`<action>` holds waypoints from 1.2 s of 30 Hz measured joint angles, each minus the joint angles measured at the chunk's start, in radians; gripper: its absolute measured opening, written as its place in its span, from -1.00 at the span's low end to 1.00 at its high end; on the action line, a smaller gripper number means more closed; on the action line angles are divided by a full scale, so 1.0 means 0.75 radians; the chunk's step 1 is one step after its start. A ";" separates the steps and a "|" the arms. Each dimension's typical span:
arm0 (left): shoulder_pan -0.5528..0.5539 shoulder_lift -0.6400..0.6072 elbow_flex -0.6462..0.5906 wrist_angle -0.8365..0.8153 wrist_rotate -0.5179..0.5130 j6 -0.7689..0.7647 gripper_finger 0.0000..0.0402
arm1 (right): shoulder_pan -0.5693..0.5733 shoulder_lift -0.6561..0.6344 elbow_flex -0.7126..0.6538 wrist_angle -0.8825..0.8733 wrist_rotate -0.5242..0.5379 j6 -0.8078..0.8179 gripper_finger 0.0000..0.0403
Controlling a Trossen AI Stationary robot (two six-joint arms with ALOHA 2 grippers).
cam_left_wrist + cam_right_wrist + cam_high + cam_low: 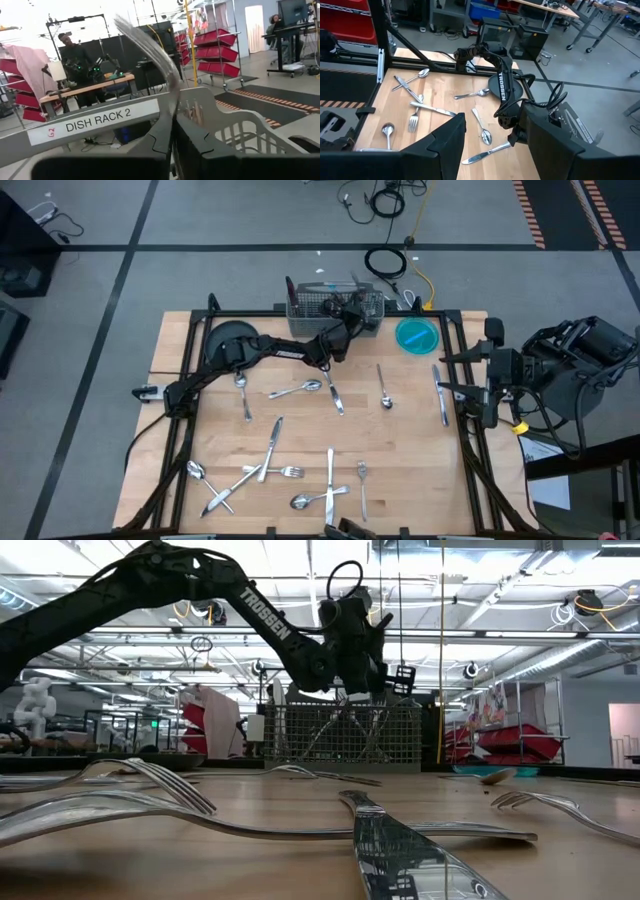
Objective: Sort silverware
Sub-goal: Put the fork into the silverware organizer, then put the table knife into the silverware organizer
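I have the left gripper [352, 310] over the wire-mesh caddy [335, 307] at the table's far edge, fingers [160, 145] nearly pressed together on a blurred silver utensil [150, 50]; fork, spoon or knife, I cannot tell. Risk: the piece is slim and slick, so a loosening pinch could let it tip off a mesh wall and land outside its compartment. The remaining silverware [300, 390] lies scattered on the pale wooden table [410, 470], polished and thin. My right gripper [462, 377] waits at the right edge, fingers spread, empty.
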 joint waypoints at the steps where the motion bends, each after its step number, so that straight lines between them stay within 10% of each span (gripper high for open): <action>1: 0.001 0.000 0.000 0.000 0.000 0.000 -0.82 | 0.000 0.000 0.000 0.000 0.000 0.000 -0.03; 24: -0.057 -0.182 -0.001 -0.096 0.011 0.212 -0.59 | 0.000 -0.014 0.000 0.000 0.000 -0.039 -0.03; 30: -0.135 -0.487 0.001 -0.725 0.098 0.294 -0.59 | 0.000 -0.030 -0.001 0.000 -0.039 -0.040 -0.03; 36: -0.163 -0.849 0.000 -1.605 0.629 -0.210 -0.59 | 0.000 -0.040 -0.001 0.000 -0.036 -0.050 -0.03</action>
